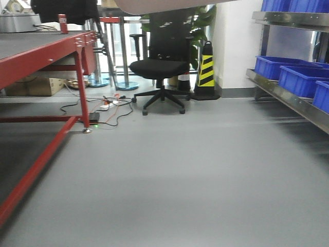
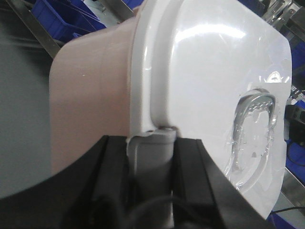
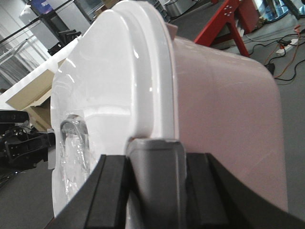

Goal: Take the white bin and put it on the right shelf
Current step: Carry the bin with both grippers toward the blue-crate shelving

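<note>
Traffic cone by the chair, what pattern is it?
The cone has yellow and black stripes; front-facing view.

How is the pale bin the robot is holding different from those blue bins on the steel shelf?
The white bin is pale pinkish-white; the blue bins are bright blue. The white bin has a flat white lid; the blue bins look open-topped. The white bin is held by the left gripper and right gripper; the blue bins sit on the steel shelf. Both look plastic.

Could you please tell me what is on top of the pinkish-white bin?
A flat glossy white lid with a recessed handle covers the large pinkish-white plastic bin; its contents are hidden.
</note>
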{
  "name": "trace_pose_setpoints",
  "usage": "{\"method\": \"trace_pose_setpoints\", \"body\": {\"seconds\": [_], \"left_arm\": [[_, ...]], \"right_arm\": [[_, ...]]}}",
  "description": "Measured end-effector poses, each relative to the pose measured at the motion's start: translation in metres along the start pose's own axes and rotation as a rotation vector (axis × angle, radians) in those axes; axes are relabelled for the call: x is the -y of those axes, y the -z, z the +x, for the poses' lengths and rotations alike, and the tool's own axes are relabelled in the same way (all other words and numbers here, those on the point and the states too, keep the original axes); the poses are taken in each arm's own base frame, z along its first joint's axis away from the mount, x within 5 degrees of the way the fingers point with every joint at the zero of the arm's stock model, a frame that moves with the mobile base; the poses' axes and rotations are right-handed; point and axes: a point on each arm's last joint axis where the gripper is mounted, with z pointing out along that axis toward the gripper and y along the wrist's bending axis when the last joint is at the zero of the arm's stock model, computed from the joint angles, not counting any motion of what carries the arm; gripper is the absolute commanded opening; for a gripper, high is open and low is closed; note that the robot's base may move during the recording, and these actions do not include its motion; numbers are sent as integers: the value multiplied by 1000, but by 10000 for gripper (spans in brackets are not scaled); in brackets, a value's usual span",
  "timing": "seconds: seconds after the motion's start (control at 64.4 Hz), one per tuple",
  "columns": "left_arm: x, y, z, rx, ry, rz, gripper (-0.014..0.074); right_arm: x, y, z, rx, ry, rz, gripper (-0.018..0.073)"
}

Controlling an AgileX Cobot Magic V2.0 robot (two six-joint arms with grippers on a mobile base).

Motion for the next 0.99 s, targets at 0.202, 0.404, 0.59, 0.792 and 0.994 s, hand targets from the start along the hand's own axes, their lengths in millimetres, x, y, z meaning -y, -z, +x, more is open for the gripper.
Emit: {"method": "trace_pose_setpoints", "body": {"seconds": [0.202, 0.404, 0.59, 0.792, 0.994], "left_arm": [[0, 0, 0, 0, 0, 0, -126], [0, 0, 0, 0, 0, 0, -126], [0, 0, 0, 0, 0, 0, -126], [0, 0, 0, 0, 0, 0, -126], [0, 0, 0, 0, -2, 0, -126]], "right_arm": [[0, 0, 0, 0, 0, 0, 59], [0, 0, 0, 0, 0, 0, 59], [0, 0, 0, 0, 0, 0, 59], [0, 0, 0, 0, 0, 0, 59], [0, 0, 0, 0, 0, 0, 59]]}}
